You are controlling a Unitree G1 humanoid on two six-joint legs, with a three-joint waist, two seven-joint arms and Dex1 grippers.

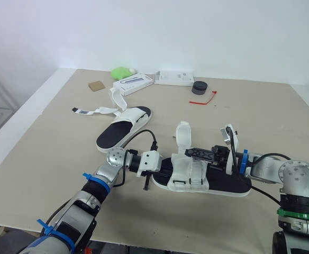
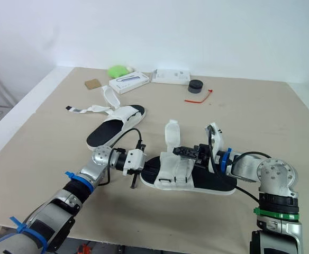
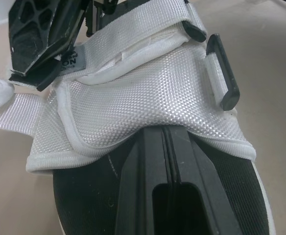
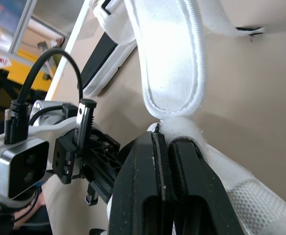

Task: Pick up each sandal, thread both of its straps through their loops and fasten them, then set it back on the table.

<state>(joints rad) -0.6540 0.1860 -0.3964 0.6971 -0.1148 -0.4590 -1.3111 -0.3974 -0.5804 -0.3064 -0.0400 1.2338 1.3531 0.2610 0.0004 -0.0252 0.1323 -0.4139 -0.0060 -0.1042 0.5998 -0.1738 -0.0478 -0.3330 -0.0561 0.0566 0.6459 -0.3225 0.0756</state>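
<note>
**Near sandal, strap pinched**

Near sandal [image 1: 220, 183] lies flat close to the table's [image 1: 160, 227] front edge. Left gripper [image 3: 153, 133], fingers closed together, is tucked under its toe upper. Its folded-back strap [image 1: 183, 135] is pinched by right gripper [image 1: 191, 153]. Bare tabletop separates it from far sandal [image 1: 124, 127].

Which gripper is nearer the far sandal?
Left. The left gripper is at the left end of the near sandal, by the far sandal; the right gripper pinches a strap farther right.

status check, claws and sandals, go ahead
Left claw shut, tips under upper of near sandal. Right claw shut on strap, strap threaded through its loop, folded back. Far sandal straps loose. Nothing blocking.
</note>
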